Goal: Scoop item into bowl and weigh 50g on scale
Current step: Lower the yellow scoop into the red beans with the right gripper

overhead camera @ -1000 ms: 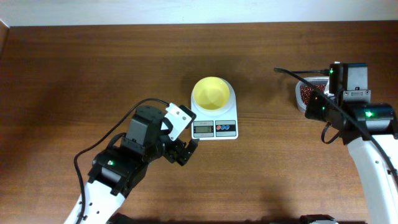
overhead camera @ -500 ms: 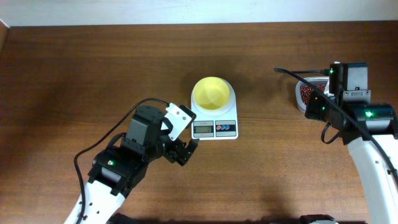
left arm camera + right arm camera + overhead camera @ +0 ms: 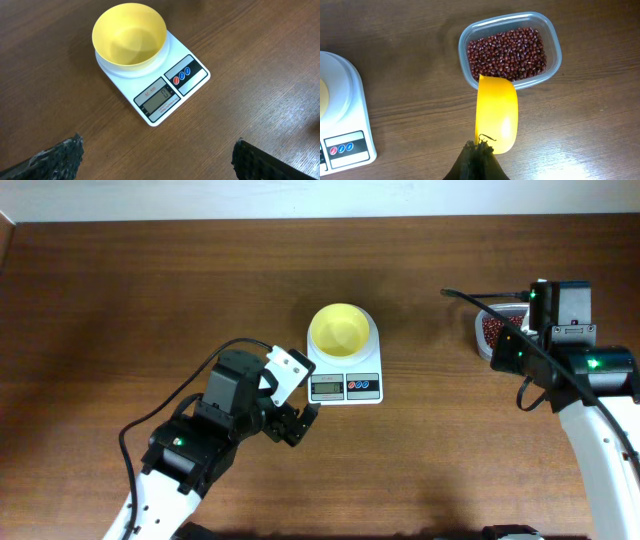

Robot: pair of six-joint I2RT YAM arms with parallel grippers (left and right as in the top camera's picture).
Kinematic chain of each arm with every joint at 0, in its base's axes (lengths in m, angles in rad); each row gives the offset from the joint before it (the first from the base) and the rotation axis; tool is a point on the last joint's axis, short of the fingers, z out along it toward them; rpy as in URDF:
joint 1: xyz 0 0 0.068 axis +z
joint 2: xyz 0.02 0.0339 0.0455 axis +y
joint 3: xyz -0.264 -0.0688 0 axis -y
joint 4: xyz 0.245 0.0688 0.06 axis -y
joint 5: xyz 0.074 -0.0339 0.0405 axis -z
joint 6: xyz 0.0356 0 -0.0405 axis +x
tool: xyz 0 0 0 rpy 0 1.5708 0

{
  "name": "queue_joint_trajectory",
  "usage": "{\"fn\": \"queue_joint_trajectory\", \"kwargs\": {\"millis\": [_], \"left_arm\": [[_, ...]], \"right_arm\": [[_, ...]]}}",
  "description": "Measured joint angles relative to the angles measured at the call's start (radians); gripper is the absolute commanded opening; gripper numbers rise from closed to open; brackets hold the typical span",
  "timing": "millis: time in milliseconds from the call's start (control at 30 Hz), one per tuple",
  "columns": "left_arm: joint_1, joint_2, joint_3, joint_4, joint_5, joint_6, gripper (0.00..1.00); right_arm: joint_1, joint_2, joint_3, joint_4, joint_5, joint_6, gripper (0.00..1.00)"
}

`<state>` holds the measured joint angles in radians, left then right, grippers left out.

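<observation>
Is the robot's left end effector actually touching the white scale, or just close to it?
Apart. The left wrist view shows a strip of bare table between the left end effector and the near edge of the scale.

1. Overhead view: looks straight down from high up, taking in the whole brown wooden table (image 3: 150,280).
2. Left wrist view: slants down, close on the white rectangular digital scale (image 3: 155,82).
3. Right wrist view: looks steeply down, close on the clear plastic container (image 3: 556,57) and bright yellow scoop (image 3: 496,112).
4. All three views share the scale, cropped at the right wrist view's left edge.
</observation>
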<state>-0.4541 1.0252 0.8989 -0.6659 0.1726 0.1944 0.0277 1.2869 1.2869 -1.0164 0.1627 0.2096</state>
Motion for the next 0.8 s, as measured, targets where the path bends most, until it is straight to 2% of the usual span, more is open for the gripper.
{"fn": "queue_joint_trajectory", "kwargs": {"millis": [467,633,800], "left_arm": [[0.0,0.0,0.0,0.0,0.0,0.0,0.99],[0.0,0.0,0.0,-0.002,0.0,0.0,0.99],[0.0,0.0,0.0,-0.002,0.0,0.0,0.99]], "right_arm": [[-0.009,0.003,0.0,0.03,0.0,0.0,0.04],[-0.124,0.052,0.0,0.056,-0.018,-0.05,0.04],[-0.244,0.116,0.0,0.14,-0.121,-0.166,0.04]]}}
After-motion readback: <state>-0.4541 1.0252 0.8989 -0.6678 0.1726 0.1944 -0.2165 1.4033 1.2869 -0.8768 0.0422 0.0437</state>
